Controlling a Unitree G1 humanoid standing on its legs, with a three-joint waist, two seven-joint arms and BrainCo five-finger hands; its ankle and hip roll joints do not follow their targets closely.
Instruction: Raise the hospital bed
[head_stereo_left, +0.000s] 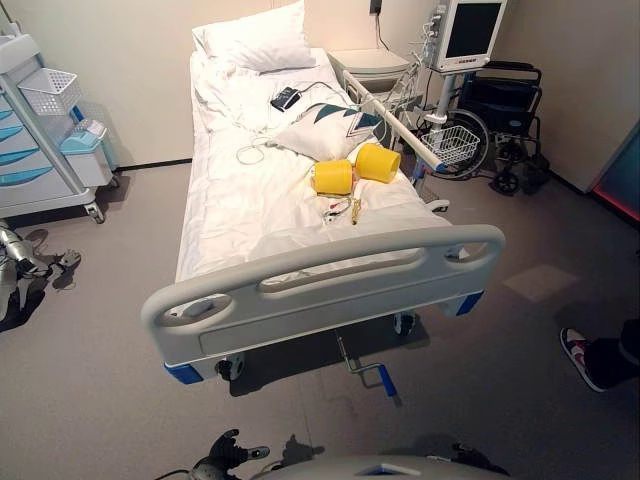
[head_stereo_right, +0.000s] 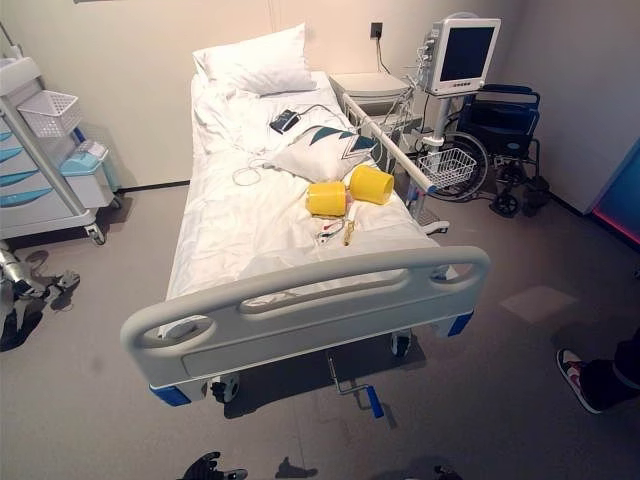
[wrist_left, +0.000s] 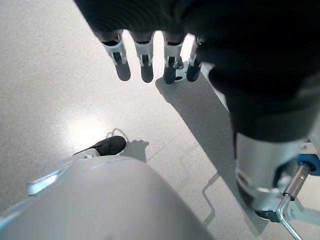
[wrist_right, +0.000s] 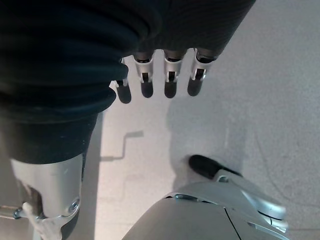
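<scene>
The hospital bed (head_stereo_left: 250, 215) with white sheets stands in front of me, its grey footboard (head_stereo_left: 320, 285) nearest. Under the footboard a metal crank (head_stereo_left: 365, 372) with a blue grip sticks out just above the floor. My left hand (head_stereo_left: 225, 455) hangs low at the view's bottom edge, short of the bed's foot; its fingers (wrist_left: 145, 62) are straight over bare floor. My right hand (head_stereo_left: 470, 458) hangs likewise at the bottom right, its fingers (wrist_right: 170, 80) straight, holding nothing. Both hands are well apart from the crank.
On the bed lie a white pillow, two yellow rolls (head_stereo_left: 352, 170), a patterned cushion and cables. A monitor stand (head_stereo_left: 462, 40), a wire basket and a wheelchair (head_stereo_left: 505, 120) stand to the bed's right. A blue-drawered cart (head_stereo_left: 45, 130) is left. A person's shoe (head_stereo_left: 580, 355) shows at right.
</scene>
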